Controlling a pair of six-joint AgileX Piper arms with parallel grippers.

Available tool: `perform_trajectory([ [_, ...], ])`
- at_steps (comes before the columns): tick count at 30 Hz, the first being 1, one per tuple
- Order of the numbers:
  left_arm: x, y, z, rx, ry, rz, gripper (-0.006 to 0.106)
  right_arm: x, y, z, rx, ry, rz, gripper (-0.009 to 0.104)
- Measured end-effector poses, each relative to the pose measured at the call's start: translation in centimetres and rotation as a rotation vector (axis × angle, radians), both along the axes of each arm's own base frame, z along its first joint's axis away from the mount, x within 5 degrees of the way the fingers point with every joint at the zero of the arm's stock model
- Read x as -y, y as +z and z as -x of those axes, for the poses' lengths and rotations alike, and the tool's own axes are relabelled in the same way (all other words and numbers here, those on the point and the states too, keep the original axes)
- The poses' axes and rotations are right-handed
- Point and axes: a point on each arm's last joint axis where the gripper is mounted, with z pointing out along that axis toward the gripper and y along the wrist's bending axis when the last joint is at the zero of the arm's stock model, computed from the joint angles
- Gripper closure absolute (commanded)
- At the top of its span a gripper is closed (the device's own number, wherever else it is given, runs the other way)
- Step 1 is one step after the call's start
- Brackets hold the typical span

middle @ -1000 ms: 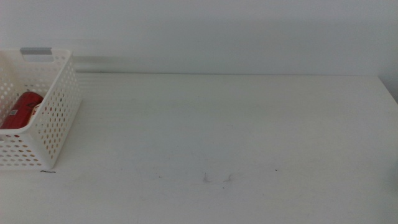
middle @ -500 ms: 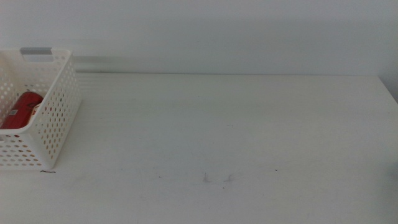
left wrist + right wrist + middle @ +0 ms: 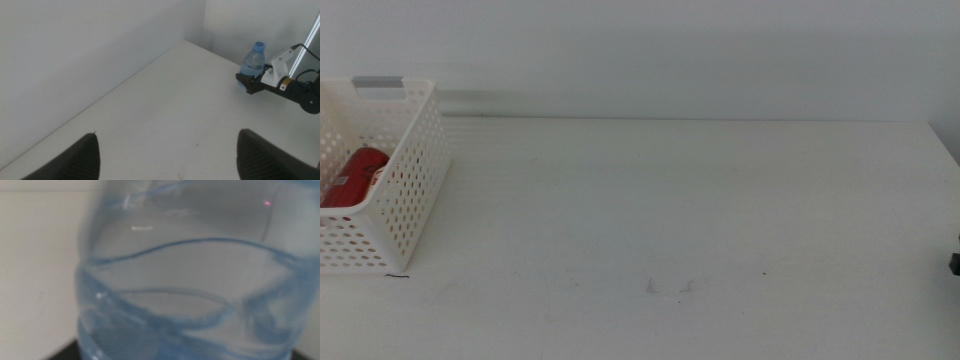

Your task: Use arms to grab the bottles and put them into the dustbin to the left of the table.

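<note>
The dustbin (image 3: 405, 170) stands at the table's (image 3: 670, 200) left edge with the red can (image 3: 355, 175) lying inside it. The clear water bottle (image 3: 252, 62) with a blue cap stands upright near the table's far right side, outside the middle view. My right gripper (image 3: 246, 82) is at the bottle's lower part, and only a dark bit of the gripper (image 3: 956, 263) shows at the right edge of the middle view. The water bottle (image 3: 190, 280) fills the right wrist view. My left gripper (image 3: 166, 134) is open and empty above the table. The yellow-liquid bottle is out of view.
A white wall runs along the back of the table. A few small dark scuff marks (image 3: 670, 287) lie on the tabletop near the front.
A dark bit of my right gripper has come into the middle view at the right edge. The dustbin and red can have not moved.
</note>
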Motion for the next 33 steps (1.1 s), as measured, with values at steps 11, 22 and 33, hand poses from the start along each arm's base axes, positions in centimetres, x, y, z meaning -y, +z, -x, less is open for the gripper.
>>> perform_trajectory([
  [11,0.0,0.0,0.0,0.0,0.0,0.0,0.007,-10.9,3.1,-4.7,0.075,0.345,0.002,0.097],
  [22,0.0,0.0,0.0,0.0,0.0,0.0,0.007,-27.4,3.4,-15.0,0.101,0.724,0.002,0.098],
  [33,0.0,0.2,-0.1,0.018,0.012,0.013,0.007,-29.1,0.9,-16.5,-0.01,0.772,0.043,0.007],
])
